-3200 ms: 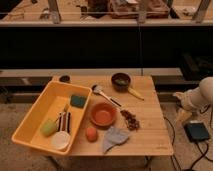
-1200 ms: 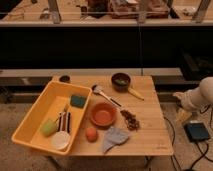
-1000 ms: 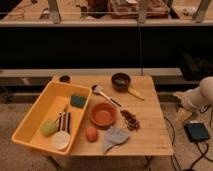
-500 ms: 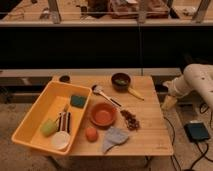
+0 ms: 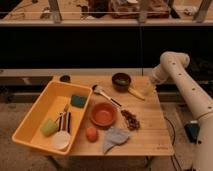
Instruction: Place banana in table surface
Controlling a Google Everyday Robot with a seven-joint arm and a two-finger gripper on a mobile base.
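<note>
The banana [image 5: 136, 93] is a slim pale-yellow fruit lying on the light wood table surface [image 5: 150, 135], just right of the dark bowl [image 5: 121, 81]. My gripper [image 5: 146, 86] hangs from the white arm [image 5: 172, 64] over the table's far right corner, just right of and a little above the banana's far end. It does not touch the banana.
A big yellow tub [image 5: 35, 117] at the left holds a pale-green lump [image 5: 49, 126], a green sponge [image 5: 78, 100], utensils and a white round piece [image 5: 61, 140]. On the table lie a spoon [image 5: 105, 94], an orange bowl [image 5: 104, 114], an orange fruit [image 5: 91, 133], a grey cloth [image 5: 116, 137] and brown bits [image 5: 131, 119].
The arm has swung in from the right edge of the view to the table's far right corner beside the banana. The things on the table have not moved.
</note>
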